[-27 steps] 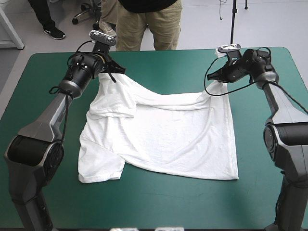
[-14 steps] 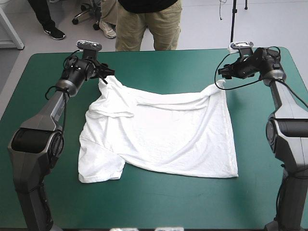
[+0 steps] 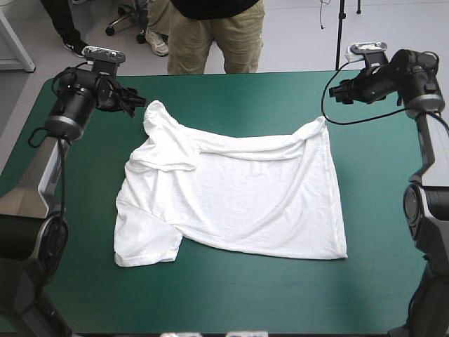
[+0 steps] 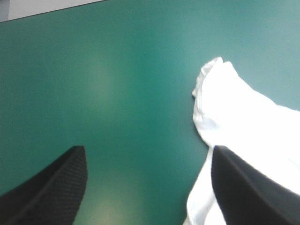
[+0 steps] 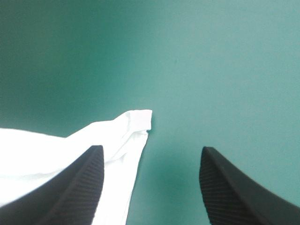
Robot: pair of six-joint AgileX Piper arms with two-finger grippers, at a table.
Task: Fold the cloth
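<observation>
The white T-shirt [image 3: 231, 196] is lying spread but wrinkly on the teal-green surface [image 3: 231, 295], and the left gripper [image 3: 135, 105] and right gripper [image 3: 337, 91] are hanging wide open and empty by its far corners, both having just let go and now moving away.

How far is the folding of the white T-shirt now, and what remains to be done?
Done: the T-shirt lies spread on the teal-green table, though wrinkled along its far edge. In hand: nothing; the left end effector and the right end effector are both open, each beside a far corner of the shirt without touching it. Left: every fold; no layer is turned over into a bundle yet.
</observation>
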